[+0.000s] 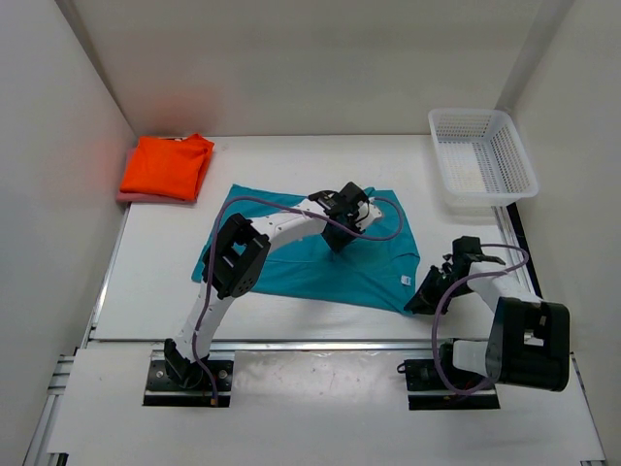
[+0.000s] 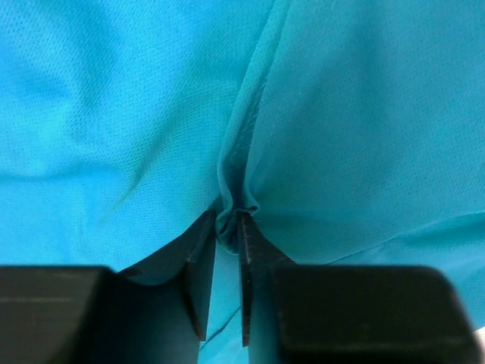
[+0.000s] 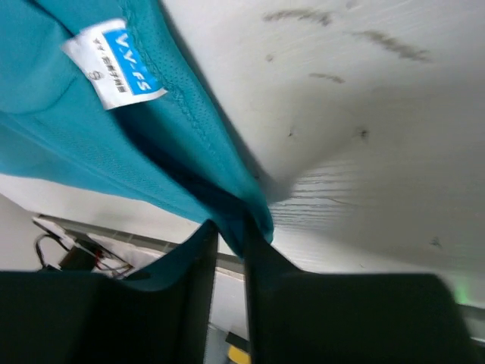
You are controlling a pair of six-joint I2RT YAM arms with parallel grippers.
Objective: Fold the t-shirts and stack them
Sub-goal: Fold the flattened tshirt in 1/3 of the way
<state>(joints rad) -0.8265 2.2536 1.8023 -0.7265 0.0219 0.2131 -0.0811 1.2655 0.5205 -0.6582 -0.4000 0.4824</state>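
Observation:
The teal-blue t-shirt (image 1: 310,257) lies spread across the middle of the table, its white neck label (image 1: 403,281) near its front right corner. My left gripper (image 1: 342,233) is shut on a pinched fold of the teal shirt (image 2: 231,216) near its middle. My right gripper (image 1: 424,296) is shut on the shirt's front right edge (image 3: 242,205), with the label (image 3: 114,64) just above it in the right wrist view. The orange t-shirt (image 1: 168,165) lies folded at the far left on top of the folded rose-pink t-shirt (image 1: 129,197), of which only an edge shows.
A white lattice basket (image 1: 481,157) stands at the far right corner. White walls close in the table at the back and both sides. A metal rail (image 1: 291,343) runs along the table's near edge.

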